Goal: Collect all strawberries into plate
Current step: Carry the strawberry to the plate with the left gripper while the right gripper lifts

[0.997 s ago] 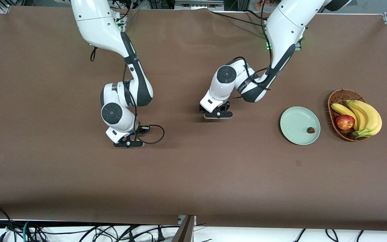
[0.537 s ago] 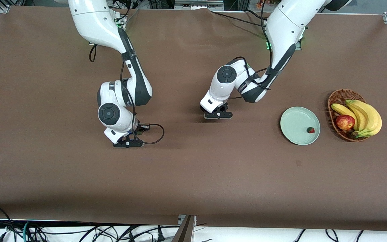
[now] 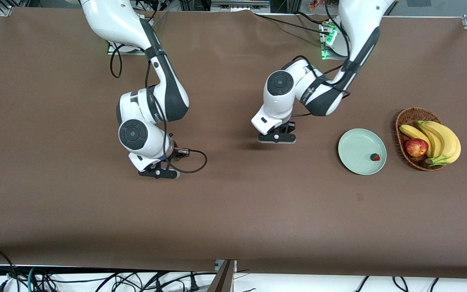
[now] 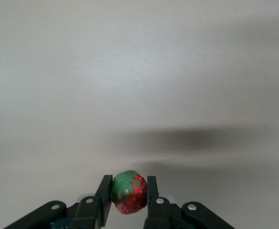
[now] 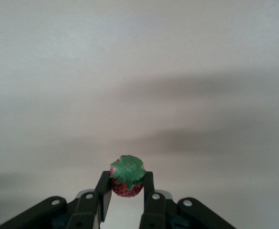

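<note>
A pale mint-green plate (image 3: pixel 355 156) lies toward the left arm's end of the table, beside the basket. One strawberry (image 3: pixel 375 157) lies in it near its rim. My left gripper (image 3: pixel 277 138) hangs over bare table mid-table; in the left wrist view it (image 4: pixel 129 191) is shut on a second strawberry (image 4: pixel 129 192). My right gripper (image 3: pixel 158 173) hangs over bare table toward the right arm's end; in the right wrist view it (image 5: pixel 126 183) is shut on a third strawberry (image 5: pixel 127 177). Both held berries are hidden in the front view.
A brown wicker basket (image 3: pixel 408 117) with bananas (image 3: pixel 440 140) and a red apple (image 3: pixel 416 147) stands beside the plate, toward the left arm's end. A cable loop (image 3: pixel 195 164) hangs by the right wrist.
Both arms have lifted. The left gripper has moved toward the plate with its strawberry. The right gripper has shifted slightly the same way with its strawberry.
</note>
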`<state>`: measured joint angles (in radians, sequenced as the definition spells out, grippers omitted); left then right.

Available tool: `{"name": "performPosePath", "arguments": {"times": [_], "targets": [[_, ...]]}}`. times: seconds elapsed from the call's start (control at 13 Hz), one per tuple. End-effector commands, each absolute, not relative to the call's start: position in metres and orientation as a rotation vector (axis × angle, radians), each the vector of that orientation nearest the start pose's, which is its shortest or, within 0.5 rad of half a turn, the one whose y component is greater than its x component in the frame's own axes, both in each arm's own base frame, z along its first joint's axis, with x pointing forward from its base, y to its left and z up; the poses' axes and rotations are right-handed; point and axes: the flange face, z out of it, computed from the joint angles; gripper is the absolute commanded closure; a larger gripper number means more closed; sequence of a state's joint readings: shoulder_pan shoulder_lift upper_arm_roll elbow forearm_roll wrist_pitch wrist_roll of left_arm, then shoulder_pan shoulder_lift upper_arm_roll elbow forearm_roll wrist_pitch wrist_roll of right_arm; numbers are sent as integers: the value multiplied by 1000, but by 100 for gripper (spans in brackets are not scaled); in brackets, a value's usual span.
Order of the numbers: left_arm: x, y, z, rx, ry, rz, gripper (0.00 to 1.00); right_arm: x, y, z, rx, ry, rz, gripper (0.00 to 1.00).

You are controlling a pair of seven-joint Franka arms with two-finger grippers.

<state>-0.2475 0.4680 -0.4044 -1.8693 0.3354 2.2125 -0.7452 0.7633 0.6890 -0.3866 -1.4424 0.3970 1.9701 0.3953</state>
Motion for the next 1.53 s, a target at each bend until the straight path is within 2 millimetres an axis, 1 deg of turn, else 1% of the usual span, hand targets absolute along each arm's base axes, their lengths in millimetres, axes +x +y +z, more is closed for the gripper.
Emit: {"name": "performPosePath", "arguments": {"times": [0.0, 0.08, 0.15, 0.23, 0.31, 0.38, 0.46, 0.54, 0.61, 0.69, 0.77, 0.84, 0.92, 1.0, 1.07, 1.15, 1.23, 1.3, 1.38, 1.46], "targets": [[524, -326, 296, -2967, 345, 43, 92, 614, 389, 295, -3004, 357, 238, 73], [532, -312, 296, -2948, 464, 68, 92, 607, 414, 292, -2969, 440, 226, 72], [542, -293, 296, -2934, 587, 92, 92, 599, 440, 287, -2922, 509, 196, 72], [550, -276, 296, -2942, 684, 130, 92, 591, 461, 281, -2876, 575, 157, 72], [555, -262, 295, -2961, 766, 190, 92, 577, 486, 272, -2844, 622, 133, 72], [562, -242, 296, -2959, 852, 223, 92, 560, 512, 262, -2812, 670, 95, 72], [573, -217, 299, -2942, 951, 224, 92, 541, 539, 252, -2772, 724, 56, 72], [581, -198, 299, -2931, 1060, 230, 92, 522, 561, 241, -2740, 764, 32, 71], [587, -176, 298, -2928, 1160, 237, 92, 506, 578, 230, -2719, 777, 7, 71], [592, -156, 294, -2928, 1255, 247, 91, 495, 589, 216, -2694, 791, -19, 68], [596, -141, 292, -2919, 1338, 246, 91, 489, 597, 211, -2662, 799, -50, 67], [598, -130, 288, -2907, 1393, 249, 91, 489, 598, 209, -2652, 803, -60, 53], [601, -119, 284, -2895, 1434, 248, 89, 489, 598, 209, -2651, 805, -59, 28], [603, -106, 277, -2882, 1488, 248, 87, 488, 599, 211, -2649, 806, -58, 0], [607, -83, 258, -2878, 1553, 256, 87, 489, 599, 214, -2646, 807, -62, 0], [610, -60, 245, -2867, 1621, 229, 87, 492, 597, 222, -2641, 808, -65, 0], [610, -56, 239, -2846, 1690, 218, 87, 497, 594, 238, -2644, 810, -56, 0], [609, -56, 235, -2845, 1704, 220, 87, 507, 582, 250, -2679, 826, -37, 0], [609, -56, 228, -2848, 1711, 217, 84, 523, 563, 271, -2722, 840, -30, 0], [609, -52, 225, -2854, 1706, 214, 57, 534, 550, 301, -2760, 818, -18, 0]]}}
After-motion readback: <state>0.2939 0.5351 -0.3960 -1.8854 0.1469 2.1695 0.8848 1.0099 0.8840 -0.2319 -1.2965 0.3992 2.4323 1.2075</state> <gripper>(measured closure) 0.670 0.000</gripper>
